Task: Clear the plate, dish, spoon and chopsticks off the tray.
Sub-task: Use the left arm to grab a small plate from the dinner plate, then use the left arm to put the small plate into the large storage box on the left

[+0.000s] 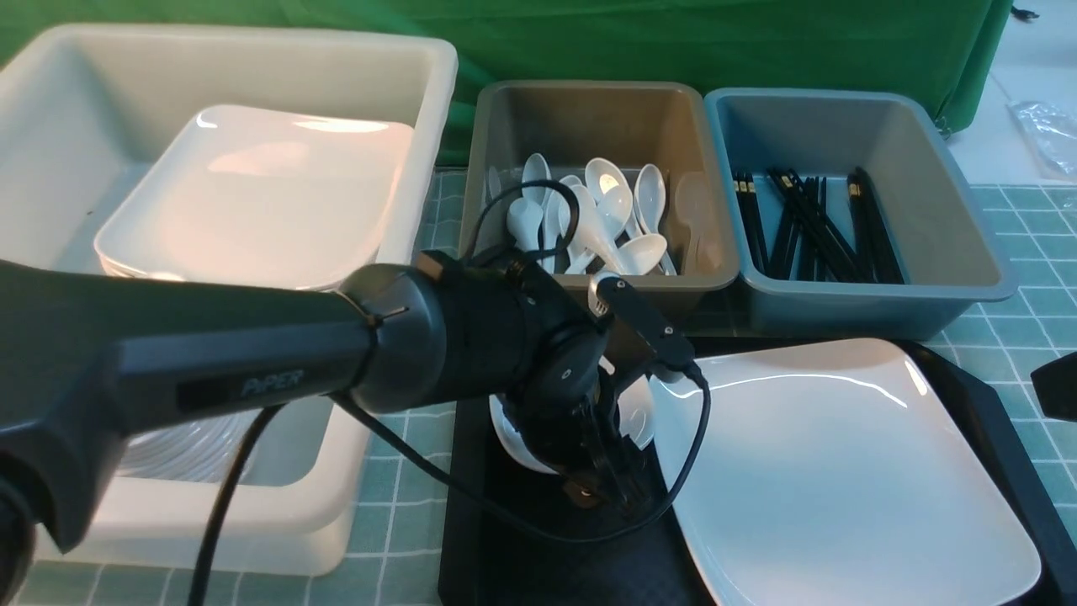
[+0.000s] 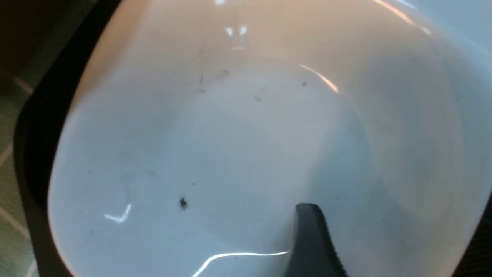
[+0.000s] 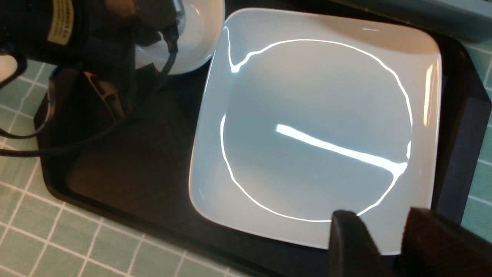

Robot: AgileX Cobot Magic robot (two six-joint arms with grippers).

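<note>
Left of the tray (image 1: 538,555), the white tub (image 1: 50,126) holds stacked plates (image 1: 261,194); the left gripper (image 1: 602,484) reaches down at the small dish (image 1: 513,433) in the tray's far left corner, one finger (image 2: 311,238) inside it, its grip impossible to judge; the plate (image 1: 833,471) fills the tray's right half; the right gripper (image 3: 380,227) hovers spread over the plate's edge at the tray's right side.

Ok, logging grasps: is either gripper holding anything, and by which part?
Cannot tell for the left gripper: one finger is inside the dish. The right gripper is open, empty.
</note>
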